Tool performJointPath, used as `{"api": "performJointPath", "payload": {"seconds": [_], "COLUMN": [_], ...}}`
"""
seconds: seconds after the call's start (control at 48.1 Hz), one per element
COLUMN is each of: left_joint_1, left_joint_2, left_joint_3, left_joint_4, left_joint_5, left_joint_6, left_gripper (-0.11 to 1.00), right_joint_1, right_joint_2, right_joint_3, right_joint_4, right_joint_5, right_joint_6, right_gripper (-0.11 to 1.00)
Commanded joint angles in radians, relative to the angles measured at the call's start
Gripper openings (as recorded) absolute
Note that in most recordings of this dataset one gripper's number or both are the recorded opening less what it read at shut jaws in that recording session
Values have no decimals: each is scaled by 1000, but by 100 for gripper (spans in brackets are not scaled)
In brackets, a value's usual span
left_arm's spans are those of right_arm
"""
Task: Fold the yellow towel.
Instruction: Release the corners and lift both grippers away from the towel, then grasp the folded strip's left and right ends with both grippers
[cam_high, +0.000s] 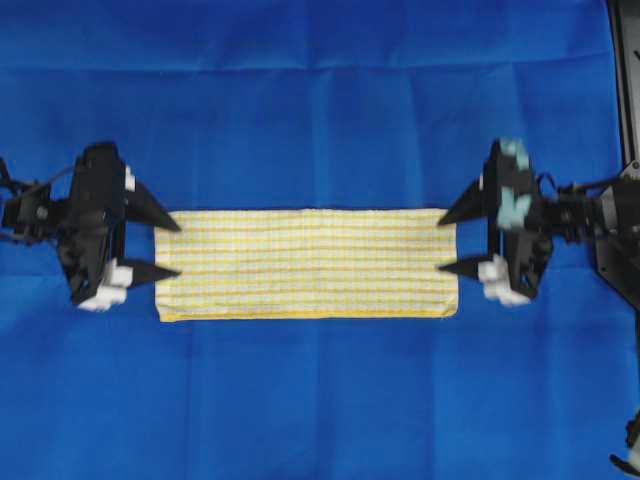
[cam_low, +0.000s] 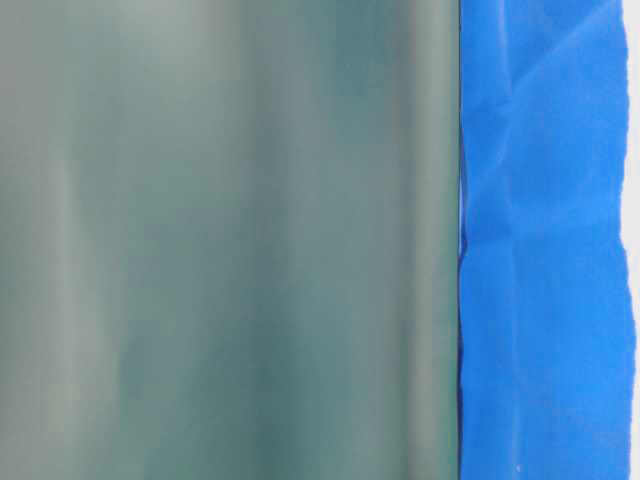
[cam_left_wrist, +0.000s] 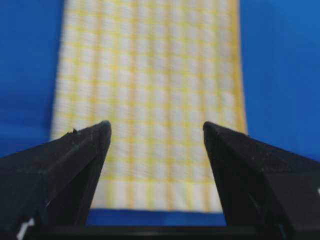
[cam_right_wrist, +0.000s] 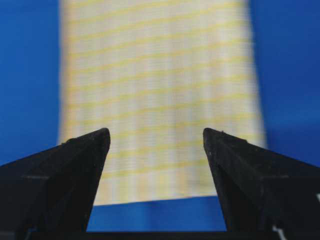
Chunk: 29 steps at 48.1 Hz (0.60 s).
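1 woven yellow towel (cam_high: 306, 264) lies flat, a long checked rectangle

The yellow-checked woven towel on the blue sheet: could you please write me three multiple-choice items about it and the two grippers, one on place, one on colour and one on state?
1. Where does the thin yellow-checked woven towel lie?
A. Between the two grippers
B. Draped over the left arm
C. Bunched in the top corner

2. What colour is the large plain sheet under it?
A. Green
B. Blue
C. Red

3. How do the black left gripper and black right gripper stand?
A. Both clamped on the towel
B. One shut, one open
C. Both open, holding nothing

Answers: 1 A, since the overhead view shows a gripper at each short end of the flat strip; 2 B, as blue cloth surrounds the towel in the overhead and both wrist views; 3 C, as both wrist views show spread fingertips with the towel lying free below.
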Motion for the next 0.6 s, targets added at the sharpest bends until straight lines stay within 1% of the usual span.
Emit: {"api": "performJointPath", "payload": {"seconds": [0.0,0.125,0.229,0.582], "left_joint_1": [43,101,123,123], "left_joint_2": [2,21,52,173], "left_joint_3": [-25,-26,-28,-44], "left_joint_4": [2,3,3,2], "left_joint_5": [5,34,51,60], "left_joint_6": [2,15,43,52], "left_gripper": [68,68,68,68], "right_joint_1": [-74,-132,-138,-138], "right_joint_2": [-3,15,48,198], "right_joint_3": [-15,-28,-44,-81], "right_joint_4": [-14,-37,-52,-52], "right_joint_5": [37,75,91,92], "right_joint_6": [0,-2,-2,2], "right_gripper": [75,75,75,74]}}
